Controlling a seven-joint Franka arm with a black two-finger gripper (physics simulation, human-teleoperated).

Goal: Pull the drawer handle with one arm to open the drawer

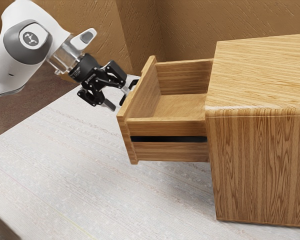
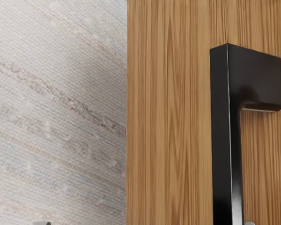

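Seemingly unclenched, the gripper [image 1: 120, 94] is straddling the handle [image 2: 225, 140] of the wide-open drawer [image 1: 165, 115]; pulling like this is risking a slip.

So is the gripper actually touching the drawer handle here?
Cannot tell. In the exterior view the gripper is at the drawer front, whose edge hides the meeting point; the wrist view shows the black handle close, but neither contact nor gap.
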